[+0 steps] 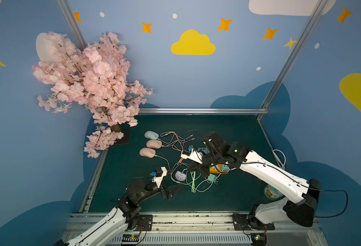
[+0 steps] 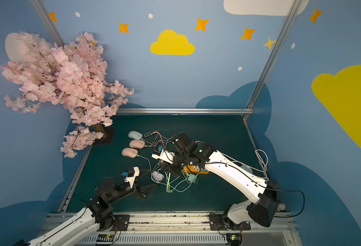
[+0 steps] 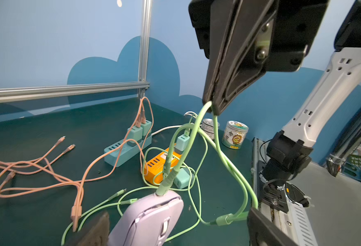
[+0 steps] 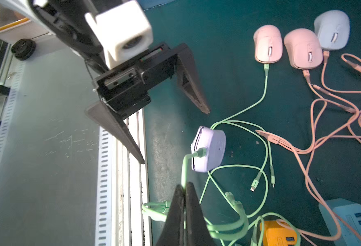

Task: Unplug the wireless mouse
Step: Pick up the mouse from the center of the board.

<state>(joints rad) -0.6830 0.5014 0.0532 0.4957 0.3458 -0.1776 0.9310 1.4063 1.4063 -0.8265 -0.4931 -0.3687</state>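
Note:
The lilac wireless mouse (image 1: 180,176) (image 2: 158,176) lies on the dark green table, front end tipped up. A green cable plug (image 3: 164,187) (image 4: 199,153) sits in its front port. My right gripper (image 4: 182,185) (image 3: 212,106) is shut on the green cable (image 4: 184,168) a short way above the plug. It hangs over the mouse in both top views (image 1: 193,167). My left gripper (image 3: 178,210) (image 1: 176,177) is open. Its two fingers stand on either side of the mouse (image 3: 149,219) without touching it.
Two pink mice (image 1: 147,152) (image 1: 154,144) and a pale blue one (image 1: 151,135) lie behind, on pink and green cables. A teal power strip (image 3: 128,147), an orange power strip (image 3: 160,168) and two tins (image 3: 235,134) stand to the right. A blossom tree (image 1: 90,85) fills the back left.

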